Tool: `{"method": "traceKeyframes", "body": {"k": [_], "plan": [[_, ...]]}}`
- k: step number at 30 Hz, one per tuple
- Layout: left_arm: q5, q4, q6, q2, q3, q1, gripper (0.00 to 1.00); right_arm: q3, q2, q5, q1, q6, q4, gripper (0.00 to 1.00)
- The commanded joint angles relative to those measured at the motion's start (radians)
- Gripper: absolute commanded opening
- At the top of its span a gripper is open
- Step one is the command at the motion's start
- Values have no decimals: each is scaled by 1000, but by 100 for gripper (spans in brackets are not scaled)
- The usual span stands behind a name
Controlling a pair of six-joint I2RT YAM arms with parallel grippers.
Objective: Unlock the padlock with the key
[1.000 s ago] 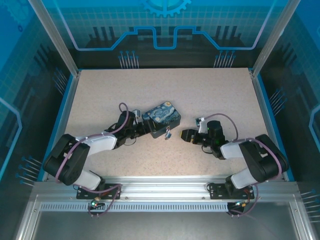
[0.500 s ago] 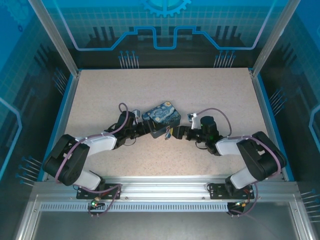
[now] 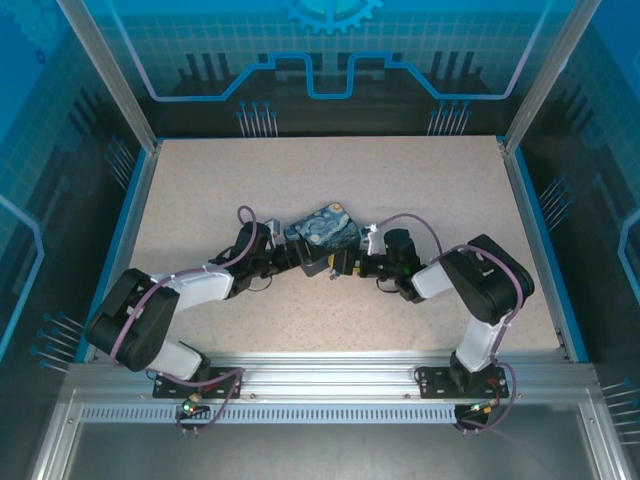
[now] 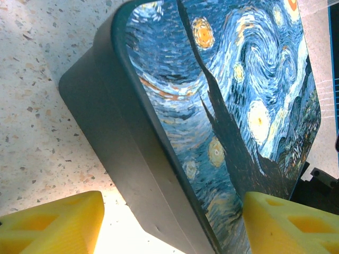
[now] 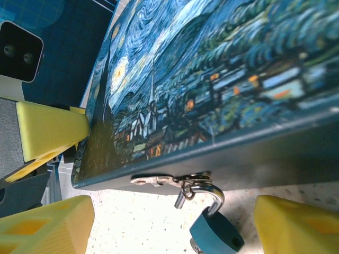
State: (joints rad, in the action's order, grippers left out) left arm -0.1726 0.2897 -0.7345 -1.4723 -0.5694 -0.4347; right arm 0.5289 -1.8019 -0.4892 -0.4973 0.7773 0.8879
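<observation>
Two things are cut off in the right wrist view: the padlock (image 5: 216, 234), whose blue body runs out at the bottom edge, and the tin (image 5: 212, 79) it hangs from. Its silvery shackle (image 5: 212, 194) hooks into a small ring on the tin's clasp (image 5: 153, 180); whether it is latched is hard to tell. The right gripper (image 5: 175, 222) stands spread, with the padlock between its fingers and untouched. The left gripper (image 4: 174, 211) is also spread, around a corner of the tin, with a gap at one finger. Both arms reach low over the table (image 3: 300, 180) and meet at the tin.
</observation>
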Motion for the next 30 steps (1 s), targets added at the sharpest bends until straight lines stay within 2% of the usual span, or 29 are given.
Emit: {"method": "traceKeyframes", "body": {"k": [1, 5, 9, 20, 26, 30], "plan": [[-1, -47, 1, 9, 15, -2, 71, 24, -35, -29, -22, 12, 40, 74], [0, -47, 1, 14, 15, -2, 71, 31, -61, -48, -25, 25, 64, 70], [2, -50, 2, 16, 16, -2, 71, 21, -64, -45, -26, 30, 87, 61], [8, -51, 1, 16, 22, -2, 71, -16, -34, -41, -13, 19, 106, 50], [8, -50, 1, 15, 22, -2, 71, -35, -16, -43, -3, 10, 108, 48], [10, -51, 3, 12, 23, -2, 71, -37, -10, -44, -3, 2, 100, 38]]}}
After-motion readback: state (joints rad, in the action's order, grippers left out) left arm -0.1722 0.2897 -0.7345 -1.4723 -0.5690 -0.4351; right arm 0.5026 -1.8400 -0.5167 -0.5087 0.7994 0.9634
